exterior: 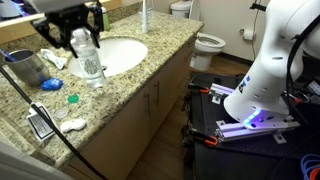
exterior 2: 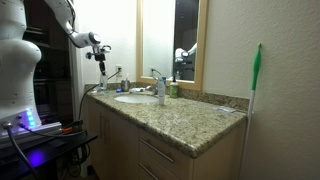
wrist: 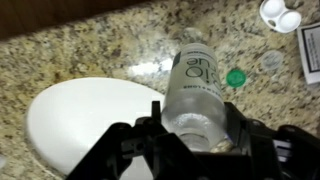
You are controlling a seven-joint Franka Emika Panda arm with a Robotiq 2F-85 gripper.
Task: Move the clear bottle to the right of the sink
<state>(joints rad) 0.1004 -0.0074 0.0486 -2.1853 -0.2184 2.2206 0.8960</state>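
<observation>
Clear bottle is seen over the speckled desk, just beside the rim of the sink. Its near end is taken between the 2 fingers of the tool. The fingers lie against both sides of it, so the tool is judged to be clamped on the bottle. Whether the base touches the desk cannot be told.

To the left, the basin lies close, so a fall into it is to be feared if the smooth plastic slips in so narrow a hold. A tilt of the hanging body would make that more likely. To the right, a small green round cap, a white case of 2 cups and a printed card are spread over the desk. Any of these could be knocked or trapped under the base if the bottle is lowered without a bare spot being chosen.

On the white label, large green letters are seen, but no word can be read with certainty. The print on the card is too small to be made out.
</observation>
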